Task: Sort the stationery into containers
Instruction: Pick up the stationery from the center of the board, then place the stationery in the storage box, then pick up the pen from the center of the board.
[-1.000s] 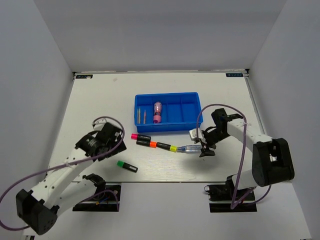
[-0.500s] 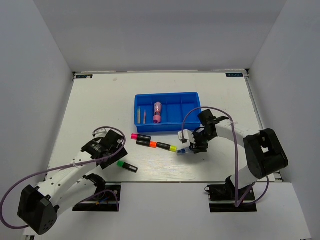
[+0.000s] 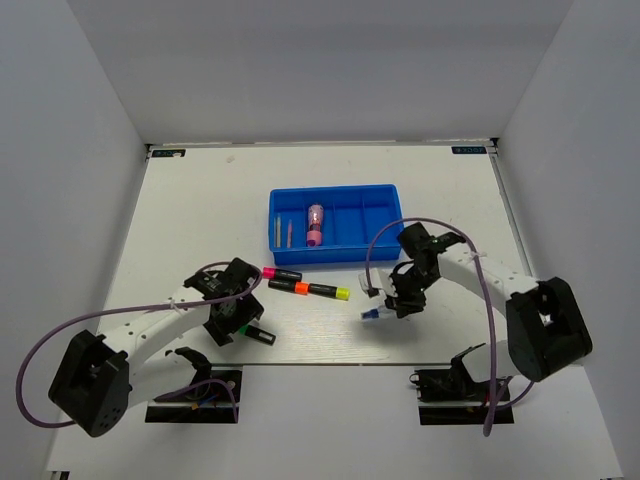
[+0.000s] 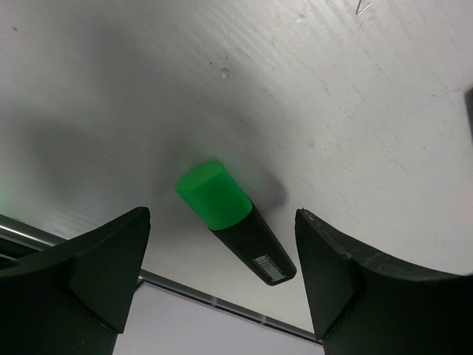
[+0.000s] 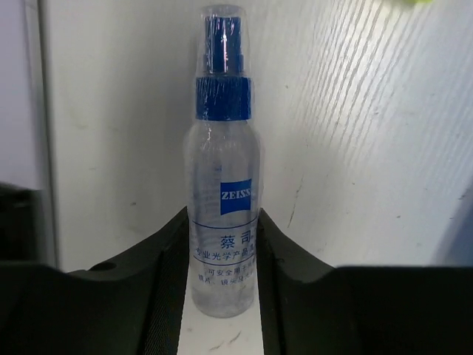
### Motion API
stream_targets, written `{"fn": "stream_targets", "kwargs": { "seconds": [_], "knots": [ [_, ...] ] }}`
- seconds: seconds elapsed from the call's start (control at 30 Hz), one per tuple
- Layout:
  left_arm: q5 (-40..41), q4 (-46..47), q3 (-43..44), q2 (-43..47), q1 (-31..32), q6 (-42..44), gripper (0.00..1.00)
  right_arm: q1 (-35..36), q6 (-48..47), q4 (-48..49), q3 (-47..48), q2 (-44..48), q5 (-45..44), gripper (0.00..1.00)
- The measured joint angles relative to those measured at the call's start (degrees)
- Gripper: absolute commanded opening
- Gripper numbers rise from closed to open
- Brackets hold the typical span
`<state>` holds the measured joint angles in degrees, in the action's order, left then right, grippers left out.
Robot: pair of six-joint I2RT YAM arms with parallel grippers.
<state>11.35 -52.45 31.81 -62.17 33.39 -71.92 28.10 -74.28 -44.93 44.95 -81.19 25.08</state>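
My left gripper (image 3: 236, 318) (image 4: 222, 248) is open and straddles the green-capped black highlighter (image 4: 233, 222), which lies on the table near the front edge; its black end shows in the top view (image 3: 263, 336). My right gripper (image 3: 393, 303) (image 5: 222, 229) is shut on the clear bluish pen-shaped spray bottle (image 5: 222, 170), whose blue tip (image 3: 371, 314) points left. The blue tray (image 3: 335, 190) holds a pink marker (image 3: 315, 225) and two thin sticks (image 3: 283, 232). Pink-capped (image 3: 281, 273), orange-capped (image 3: 290, 286) and yellow-capped (image 3: 330, 291) highlighters lie in front of the tray.
The table's front edge with a metal strip (image 4: 185, 290) runs just under the left gripper. White walls enclose the table on three sides. The tray's two right compartments (image 3: 375, 220) show bare blue floor.
My left gripper has moved right and toward the front edge, over the green highlighter. My right gripper has closed round the clear bottle and shifted it slightly toward the front.
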Motion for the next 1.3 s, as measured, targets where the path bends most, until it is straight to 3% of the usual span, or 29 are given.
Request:
{"fn": "stream_targets", "kwargs": {
  "seconds": [0.07, 0.17, 0.3, 0.43, 0.67, 0.8, 0.93, 1.13, 1.3],
  "knots": [
    [0.0, -0.22, 0.02, -0.39, 0.79, -1.92, 0.89, 0.24, 1.84, -6.91, 4.0, 1.68, 1.88, 0.0],
    [0.07, -0.94, 0.04, -0.79, 1.77, -5.57, 0.86, 0.63, 9.27, -9.46, 13.22, 2.73, 4.7, 0.0],
    [0.24, -1.05, -0.26, -1.22, 2.67, -11.69, 0.79, 1.11, 30.45, -0.76, 21.84, 2.73, 3.96, 0.0],
    [0.13, 0.07, -1.46, -1.36, 3.41, -15.78, 0.77, 2.12, 52.96, 5.81, 27.45, -1.18, -6.49, 0.0],
    [0.02, 0.59, -0.44, -3.58, 4.13, -18.58, 0.77, 2.91, 78.29, 4.2, 49.55, -18.29, -24.63, 0.0],
    [0.09, 0.68, -0.15, -4.13, 4.85, -19.28, 0.75, 2.99, 86.75, 1.99, 53.94, -22.77, -27.98, 0.0],
    [0.22, 0.68, -0.35, -3.98, 5.55, -20.11, 0.61, 3.45, 91.71, 0.42, 55.6, -26.34, -28.61, 0.0],
    [0.2, 1.75, -1.64, -2.27, 6.23, -20.92, 0.53, 4.48, 93.61, 0.33, 51.21, -27.28, -29.09, 0.0],
    [0.17, 3.06, -1.73, -2.34, 6.56, -21.24, 0.39, 4.81, 93.57, 0.63, 49.86, -29.4, -29.49, 0.0]
  ]
}}
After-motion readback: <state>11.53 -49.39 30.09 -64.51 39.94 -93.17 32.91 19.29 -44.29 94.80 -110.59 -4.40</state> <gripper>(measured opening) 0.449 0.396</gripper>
